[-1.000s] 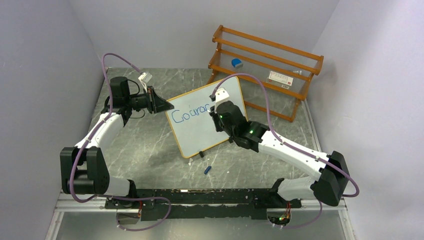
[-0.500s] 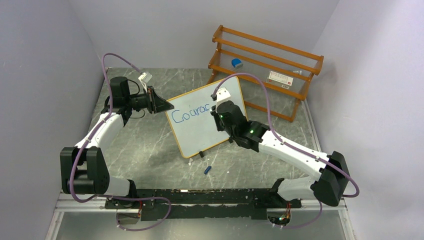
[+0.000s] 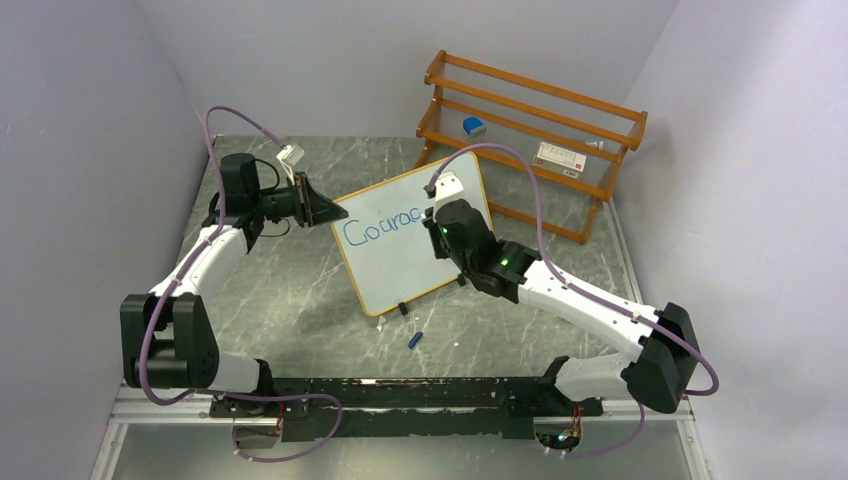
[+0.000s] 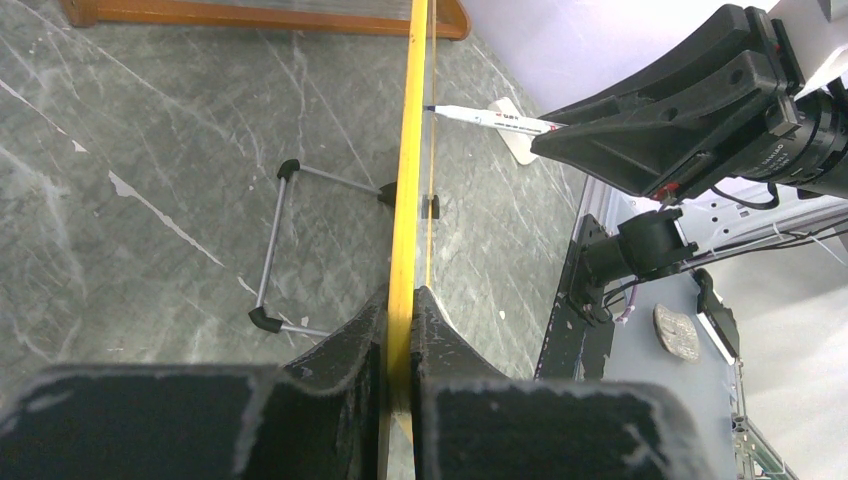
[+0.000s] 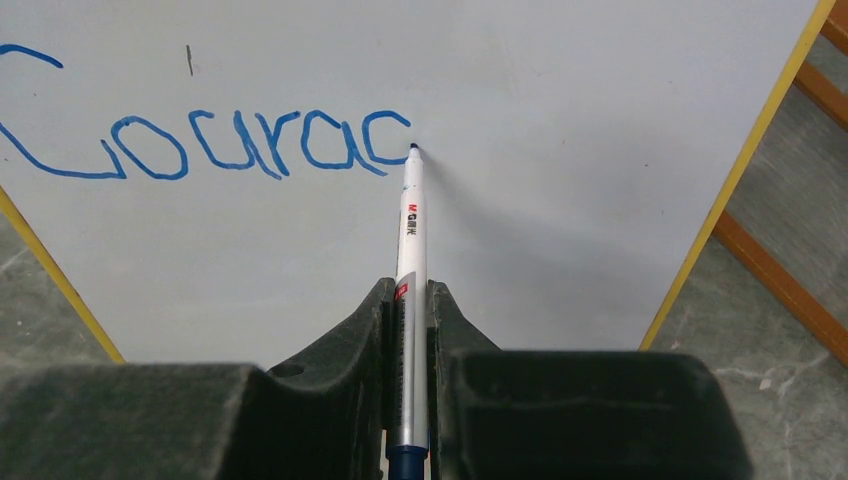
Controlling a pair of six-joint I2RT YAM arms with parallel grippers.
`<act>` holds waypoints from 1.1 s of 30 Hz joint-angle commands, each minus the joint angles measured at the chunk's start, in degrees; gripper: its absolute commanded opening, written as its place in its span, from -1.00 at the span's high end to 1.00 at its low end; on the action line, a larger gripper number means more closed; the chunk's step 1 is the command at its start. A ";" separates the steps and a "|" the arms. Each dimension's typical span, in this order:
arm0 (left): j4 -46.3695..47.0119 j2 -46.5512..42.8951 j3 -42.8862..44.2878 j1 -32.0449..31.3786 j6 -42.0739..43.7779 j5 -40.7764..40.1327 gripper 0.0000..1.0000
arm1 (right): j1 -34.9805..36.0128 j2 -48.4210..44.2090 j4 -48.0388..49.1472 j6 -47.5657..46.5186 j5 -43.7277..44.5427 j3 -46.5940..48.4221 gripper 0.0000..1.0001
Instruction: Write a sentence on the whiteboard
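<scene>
The whiteboard (image 3: 400, 255) with its yellow frame stands tilted on the table. It bears the sentence (image 3: 380, 229) in blue, reading "Courac" in the right wrist view (image 5: 200, 150). My left gripper (image 3: 325, 208) is shut on the board's left edge (image 4: 405, 200), seen edge-on in the left wrist view. My right gripper (image 3: 432, 222) is shut on a white marker (image 5: 409, 250). Its blue tip touches the board at the end of the last letter. The marker (image 4: 490, 119) also shows in the left wrist view.
A wooden rack (image 3: 530, 140) stands behind the board with a blue eraser (image 3: 473, 126) and a white box (image 3: 560, 157) on it. A blue marker cap (image 3: 415, 340) lies on the table in front of the board. The board's wire stand (image 4: 275, 250) sits behind it.
The right gripper has drawn a little more of the letter after "Coura", and the marker tip has shifted slightly up. The left arm holds still.
</scene>
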 commanded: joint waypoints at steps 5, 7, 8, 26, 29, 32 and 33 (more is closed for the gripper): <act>-3.58 1.38 -0.04 -1.71 2.46 -1.28 0.90 | -0.75 -0.73 3.70 -0.51 0.49 0.52 1.00; -3.57 1.37 -0.04 -1.71 2.44 -1.27 0.90 | -0.74 -0.76 3.80 -0.60 0.37 0.65 1.00; -3.49 1.44 -0.11 -1.71 2.34 -1.21 0.90 | -0.78 -0.76 3.76 -0.62 0.35 0.73 1.00; -3.32 1.38 -0.12 -1.71 2.26 -1.21 0.90 | -0.85 0.18 3.96 -0.63 -0.18 1.60 1.00; -3.46 1.41 -0.12 -1.71 2.31 -1.21 0.90 | -0.84 -0.05 3.02 -0.36 -0.32 1.53 1.00; -3.40 1.47 -0.12 -1.71 2.20 -1.18 0.90 | -0.82 -0.32 1.77 -0.21 -0.44 1.40 1.00; -3.44 1.43 -0.12 -1.71 2.24 -1.20 0.90 | -0.82 -0.32 1.18 -0.10 -0.55 1.44 1.00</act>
